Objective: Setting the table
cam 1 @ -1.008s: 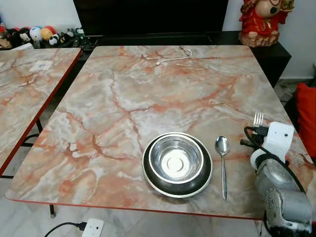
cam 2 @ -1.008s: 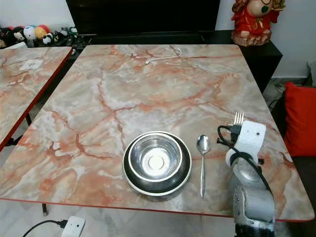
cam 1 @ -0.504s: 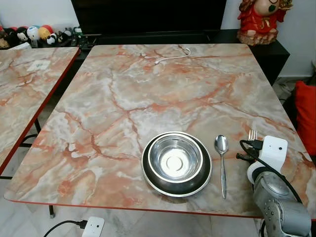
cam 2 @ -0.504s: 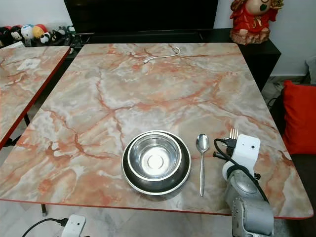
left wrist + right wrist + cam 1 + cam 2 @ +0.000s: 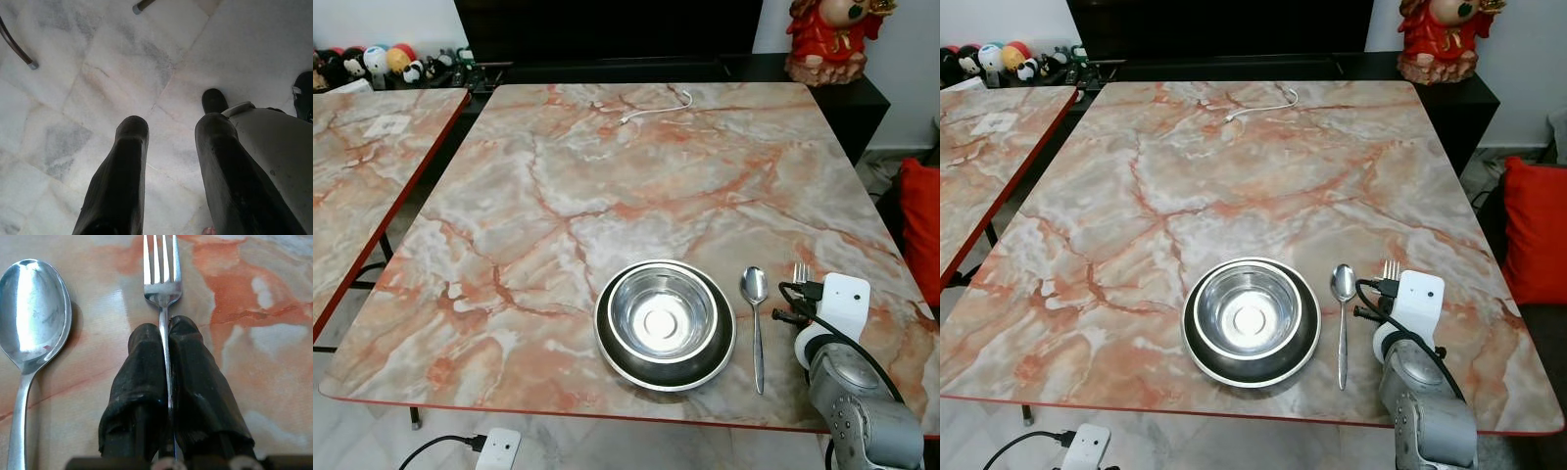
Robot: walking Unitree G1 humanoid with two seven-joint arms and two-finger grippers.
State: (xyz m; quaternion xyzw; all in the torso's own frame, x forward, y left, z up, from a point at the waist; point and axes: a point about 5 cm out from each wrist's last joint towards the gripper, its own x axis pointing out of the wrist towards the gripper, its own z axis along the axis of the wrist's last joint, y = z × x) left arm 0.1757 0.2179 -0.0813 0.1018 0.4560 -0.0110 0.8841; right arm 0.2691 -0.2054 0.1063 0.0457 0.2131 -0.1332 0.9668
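— Where is the fork (image 5: 163, 269)?

— It is on the near right part of the counter (image 5: 636, 166), just to the right of the spoon (image 5: 755, 323). The right hand (image 5: 165, 335) is pinching its thin stem, with the two black fingers (image 5: 142, 367) pressed tight on both sides. The prongs point to the far side.

— Can you see the whole fork?

— No. From up high only the tips of the prongs peek out past the white box on the robot's wrist (image 5: 842, 304). The handle is hidden under the fingers and the arm. I can't tell if the fork lies flat on the counter or is a bit above it.

— What else is on the counter?

— A shiny metal bowl (image 5: 663, 313) sits inside a dark plate (image 5: 607, 343), close to the near edge. The spoon lies just right of them, bowl end far, handle near. A white cable (image 5: 656, 106) lies way off at the far side.

— And the left hand (image 5: 168, 142)?

— It hangs down over the pale tiled floor (image 5: 88, 73), fingers spread apart, holding nothing.

— Anything at the edges?

— Another counter (image 5: 362, 166) on the left is cut off. A red figure (image 5: 832, 39) at the far right has its top cut off. Some small toys (image 5: 377, 61) at the far left are too tiny to make out.
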